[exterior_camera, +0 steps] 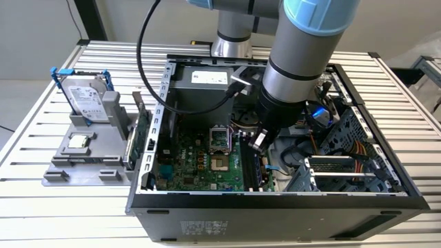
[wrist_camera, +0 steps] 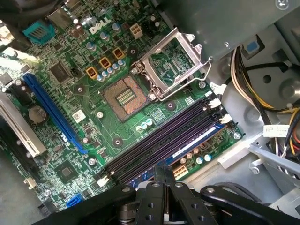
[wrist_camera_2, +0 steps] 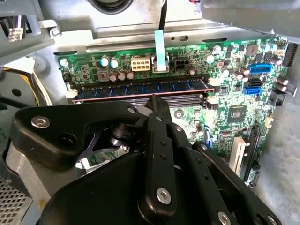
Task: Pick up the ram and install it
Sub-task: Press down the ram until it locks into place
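1. gripper (exterior_camera: 260, 140), fingers pressed together and grasping nothing, hangs over the memory slots (wrist_camera: 159, 145) inside the computer case (exterior_camera: 276, 199).
2. the ram (wrist_camera_2: 140, 90) sits in the outermost slot, just beyond the fingertips.
3. step in hand, as judged: seating; a full, level press is needed.

We note a matt black gripper (wrist_camera_2: 157, 105) of moulded plastic with bright metal screws. The ram (wrist_camera_2: 140, 89) is a glossy blue board. The motherboard (wrist_camera: 93, 112) is lacquered green. The case (exterior_camera: 276, 212) is matt dark sheet metal. The worktop (exterior_camera: 62, 206) is ribbed, brushed aluminium.
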`<control>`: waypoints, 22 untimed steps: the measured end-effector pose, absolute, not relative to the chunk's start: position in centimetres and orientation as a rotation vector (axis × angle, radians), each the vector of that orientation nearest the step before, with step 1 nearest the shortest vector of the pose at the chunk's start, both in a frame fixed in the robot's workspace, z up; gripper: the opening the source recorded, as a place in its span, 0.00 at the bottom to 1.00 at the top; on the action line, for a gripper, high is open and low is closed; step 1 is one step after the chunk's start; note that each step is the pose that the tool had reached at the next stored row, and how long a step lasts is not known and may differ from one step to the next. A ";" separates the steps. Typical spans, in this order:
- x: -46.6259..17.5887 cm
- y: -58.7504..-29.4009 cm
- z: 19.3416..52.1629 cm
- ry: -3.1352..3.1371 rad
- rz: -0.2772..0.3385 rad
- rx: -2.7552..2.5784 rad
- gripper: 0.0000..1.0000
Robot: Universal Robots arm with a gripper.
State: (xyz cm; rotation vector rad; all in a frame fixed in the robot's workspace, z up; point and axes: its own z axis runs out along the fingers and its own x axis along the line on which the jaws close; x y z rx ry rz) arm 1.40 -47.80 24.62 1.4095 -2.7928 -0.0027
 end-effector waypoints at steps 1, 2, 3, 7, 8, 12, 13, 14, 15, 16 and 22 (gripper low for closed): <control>1.4 -47.8 24.6 -2.788 -0.003 1.419 0.00; 1.4 -47.8 24.6 -2.783 -0.003 1.428 0.00; 1.4 -47.8 24.6 -2.778 -0.003 1.438 0.00; 1.4 -47.8 24.6 -2.756 -0.003 1.477 0.00; 1.4 -47.8 24.6 -2.750 -0.004 1.487 0.00; 1.4 -47.8 24.6 -2.720 -0.005 1.537 0.00; 1.4 -47.8 24.6 -2.712 -0.006 1.549 0.00; 1.4 -47.8 24.6 -2.706 -0.006 1.559 0.00; 1.4 -47.8 24.6 -2.700 -0.006 1.570 0.00; 1.4 -47.8 24.6 -2.695 -0.006 1.579 0.00; 1.4 -47.6 24.6 -2.657 -0.005 1.641 0.00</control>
